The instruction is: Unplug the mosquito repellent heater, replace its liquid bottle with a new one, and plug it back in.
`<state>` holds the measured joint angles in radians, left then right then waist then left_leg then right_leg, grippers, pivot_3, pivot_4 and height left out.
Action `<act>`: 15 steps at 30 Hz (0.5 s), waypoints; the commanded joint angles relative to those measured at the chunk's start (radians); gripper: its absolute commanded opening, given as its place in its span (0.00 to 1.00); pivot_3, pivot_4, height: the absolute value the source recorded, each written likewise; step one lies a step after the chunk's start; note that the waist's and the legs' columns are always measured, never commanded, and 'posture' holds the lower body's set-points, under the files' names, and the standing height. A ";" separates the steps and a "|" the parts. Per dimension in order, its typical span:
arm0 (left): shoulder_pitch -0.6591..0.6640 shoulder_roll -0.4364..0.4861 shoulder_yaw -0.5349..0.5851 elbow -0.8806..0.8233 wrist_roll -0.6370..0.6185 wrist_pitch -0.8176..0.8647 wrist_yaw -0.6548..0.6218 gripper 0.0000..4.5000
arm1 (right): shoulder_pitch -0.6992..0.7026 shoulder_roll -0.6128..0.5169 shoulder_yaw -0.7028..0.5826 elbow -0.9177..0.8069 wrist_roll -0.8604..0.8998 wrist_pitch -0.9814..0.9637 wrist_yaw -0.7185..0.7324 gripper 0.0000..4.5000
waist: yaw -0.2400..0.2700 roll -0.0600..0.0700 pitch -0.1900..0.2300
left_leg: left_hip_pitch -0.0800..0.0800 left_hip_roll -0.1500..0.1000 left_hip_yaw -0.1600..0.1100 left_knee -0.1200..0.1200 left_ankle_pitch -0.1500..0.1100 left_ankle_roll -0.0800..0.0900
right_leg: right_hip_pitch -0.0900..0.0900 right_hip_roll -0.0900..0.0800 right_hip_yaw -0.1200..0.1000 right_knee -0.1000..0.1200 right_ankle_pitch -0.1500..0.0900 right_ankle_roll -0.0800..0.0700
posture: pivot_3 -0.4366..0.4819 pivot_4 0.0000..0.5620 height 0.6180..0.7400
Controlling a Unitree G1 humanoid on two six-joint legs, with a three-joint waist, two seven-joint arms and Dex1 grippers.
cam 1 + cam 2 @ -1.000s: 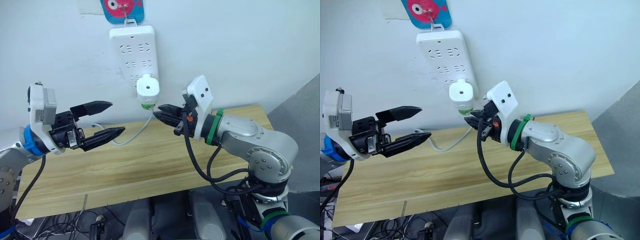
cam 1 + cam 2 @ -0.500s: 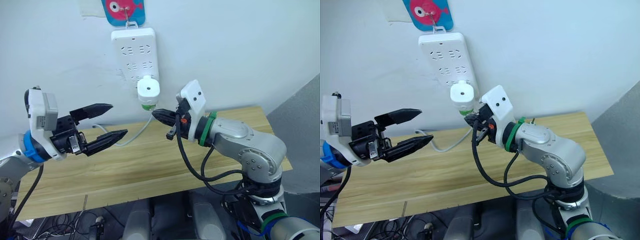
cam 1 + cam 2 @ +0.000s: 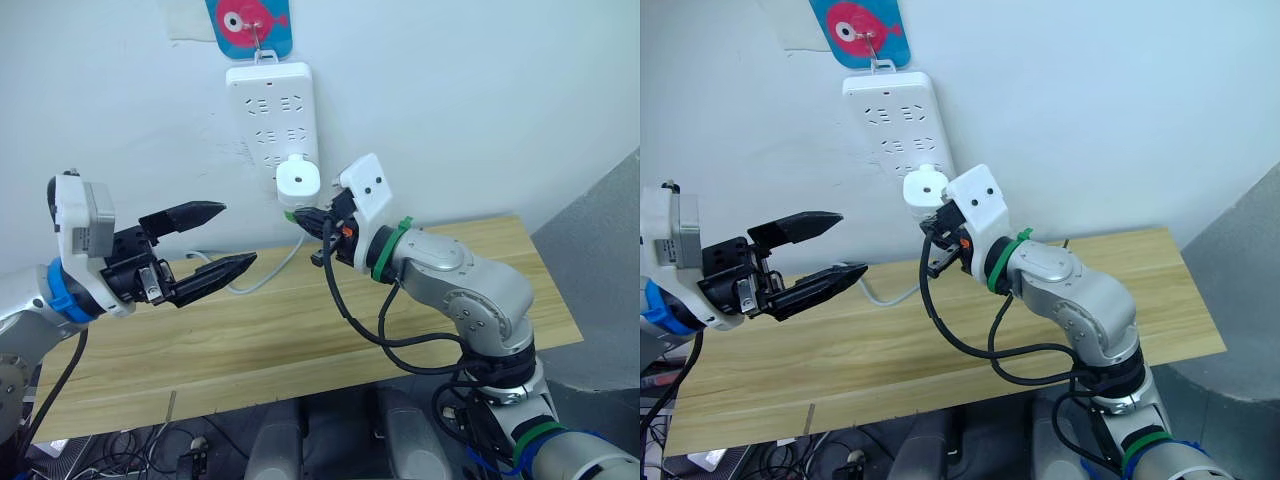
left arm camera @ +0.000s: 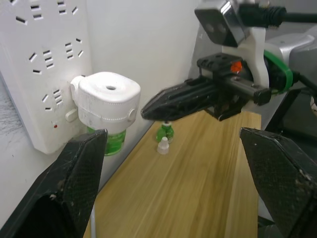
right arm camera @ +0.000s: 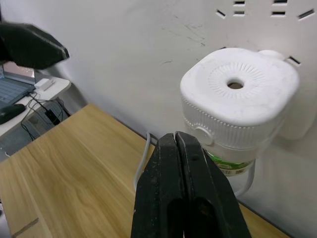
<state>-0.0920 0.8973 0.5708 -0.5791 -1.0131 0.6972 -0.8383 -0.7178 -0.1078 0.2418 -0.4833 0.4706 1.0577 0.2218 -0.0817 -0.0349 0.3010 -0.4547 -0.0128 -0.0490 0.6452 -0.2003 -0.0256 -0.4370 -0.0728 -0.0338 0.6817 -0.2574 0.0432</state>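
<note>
Overall, no readable writing or brand is found on any item; a blue sign with a pink fish shape (image 3: 250, 20) is seen hung on the wall above the power strip (image 3: 272, 105). The power strip is mounted upright on the white wall, and the mosquito repellent heater (image 3: 297, 181) is plugged into its lower end, with its round vent hole facing upward. A green liquid bottle (image 4: 110, 140) is fitted under the heater, and green liquid is visible inside it. A second small green bottle (image 4: 165, 132) and a small white cap (image 4: 162, 146) are observed standing on the wooden table (image 3: 300, 320) close to the wall, just beside each other. A white cable (image 3: 268, 264) is seen running from the strip down to the table.

The right gripper (image 3: 300, 216) is held raised with its forearm stretched toward the wall; its two black fingers are pressed together, with nothing between them, the tips just below and beside the heater. The left gripper (image 3: 222, 236) is held level above the table, well apart from the heater, its fingers spread wide and nothing grasped
</note>
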 commanded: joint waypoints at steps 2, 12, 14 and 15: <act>-0.007 0.019 -0.003 -0.016 -0.019 -0.001 0.003 1.00 | 0.009 0.007 0.027 -0.050 -0.037 -0.024 -0.021 0.01 | 0.000 0.000 0.000 | 0.000 0.000 0.000 0.000 0.000 0.000 | 0.000 0.000 0.000 0.000 0.000 0.000 | 0.37 0.46 0.95; -0.020 0.034 -0.013 0.002 -0.026 0.004 -0.004 1.00 | 0.024 0.006 0.069 -0.059 -0.123 -0.059 -0.043 0.01 | 0.000 0.000 0.000 | 0.000 0.000 0.000 0.000 0.000 0.000 | 0.000 0.000 0.000 0.000 0.000 0.000 | 0.37 0.48 0.95; -0.020 0.035 -0.012 0.002 -0.026 0.005 -0.004 1.00 | 0.021 0.014 0.065 -0.056 -0.128 -0.062 -0.041 0.01 | 0.000 0.000 0.000 | 0.000 0.000 0.000 0.000 0.000 0.000 | 0.000 0.000 0.000 0.000 0.000 0.000 | 0.37 0.48 0.95; -0.021 0.035 -0.012 0.002 -0.026 0.007 -0.005 1.00 | 0.020 0.016 0.063 -0.054 -0.129 -0.063 -0.039 0.01 | 0.000 0.000 0.000 | 0.000 0.000 0.000 0.000 0.000 0.000 | 0.000 0.000 0.000 0.000 0.000 0.000 | 0.37 0.48 0.95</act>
<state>-0.1114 0.9175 0.5486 -0.5729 -1.0212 0.7098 -0.8401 -0.6886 -0.1026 0.3098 -0.5003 0.3443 1.0196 0.1803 -0.0821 -0.0349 0.3010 -0.4543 -0.0127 -0.0490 0.6451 -0.2005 -0.0254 -0.4369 -0.0726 -0.0335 0.6818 -0.2574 0.0432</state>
